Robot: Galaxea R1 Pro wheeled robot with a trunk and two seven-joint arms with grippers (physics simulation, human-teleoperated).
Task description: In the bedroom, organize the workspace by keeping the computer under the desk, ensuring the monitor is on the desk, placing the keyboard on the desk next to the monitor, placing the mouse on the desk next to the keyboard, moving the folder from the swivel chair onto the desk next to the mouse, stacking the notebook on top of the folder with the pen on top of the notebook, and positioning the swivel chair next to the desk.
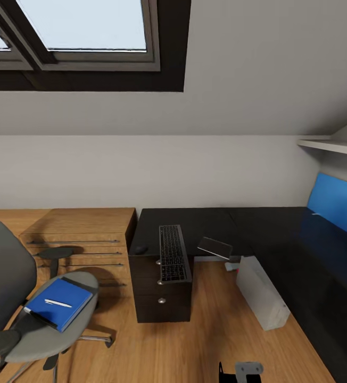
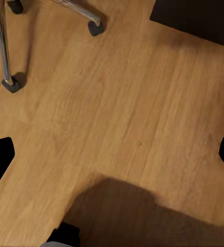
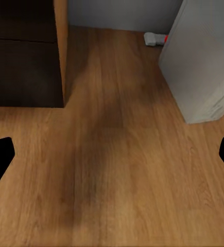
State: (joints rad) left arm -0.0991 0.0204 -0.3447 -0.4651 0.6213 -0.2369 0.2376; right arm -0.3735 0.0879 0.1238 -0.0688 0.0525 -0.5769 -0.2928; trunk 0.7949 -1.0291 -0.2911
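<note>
- Left gripper (image 2: 112, 154) pointed down at the wooden floor (image 2: 122, 103), fingers spread wide with dark tips at both edges of the left wrist view, nothing between them
- Right gripper (image 3: 112, 154) likewise aimed at the floor, fingers parted and holding nothing
- Ahead in the head view, dark desk (image 1: 258, 229) set against the white wall (image 1: 141, 165) beneath a sloped ceiling with a skylight (image 1: 83, 26)
- Keyboard (image 1: 173, 253) lying on the desk's left part, over the drawer unit (image 1: 160, 298), its near end overhanging the desk edge
- Mouse (image 1: 141, 249) on the desk just left of the keyboard
- Small dark flat item (image 1: 214, 247) tilted at the desk edge, right of the keyboard; cannot tell what
- Computer (image 1: 261, 292), a grey tower, standing on the floor at the desk's front edge, right of the drawer unit
- Swivel chair (image 1: 40, 314) well left of the desk, carrying a blue folder (image 1: 60, 303) on its seat with a white pen (image 1: 57, 303) on top; notebook not told apart from the folder
- Chair's chrome legs and castors (image 2: 95, 27) visible in the left wrist view
- Wooden dresser (image 1: 83, 239) touching the desk's left side
- Blue panel (image 1: 336, 202) at the desk's far right, below a white shelf (image 1: 330, 146)
</note>
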